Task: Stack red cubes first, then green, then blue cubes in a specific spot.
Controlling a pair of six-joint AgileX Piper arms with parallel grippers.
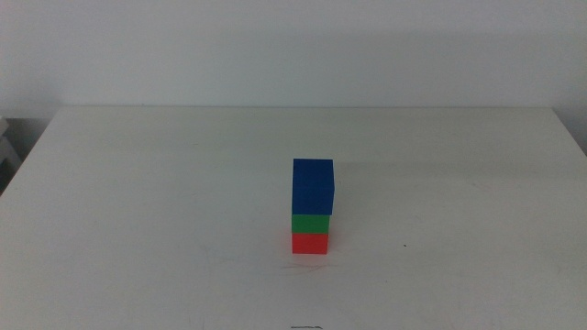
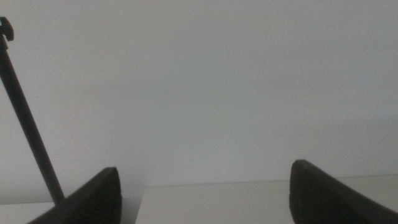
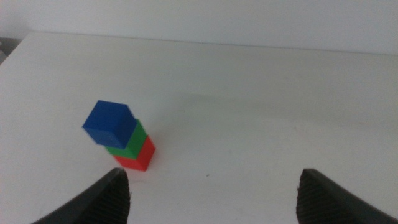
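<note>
Three small cubes stacked near the middle of the worktop (image 1: 138, 183): red cube (image 1: 311, 243) at the base, green cube (image 1: 311, 223) on it, blue cube (image 1: 313, 187) on top. Likely light, rigid, matte, so not slippery; best taken by two opposite flat sides. Tower easily toppled. Right tool (image 3: 211, 196) back from the tower, jaws wide apart, empty. Left tool (image 2: 205, 196) likewise spread and empty, aimed at the wall, tower out of its sight

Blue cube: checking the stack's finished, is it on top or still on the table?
On top: the blue cube sits on green, over red.
</note>
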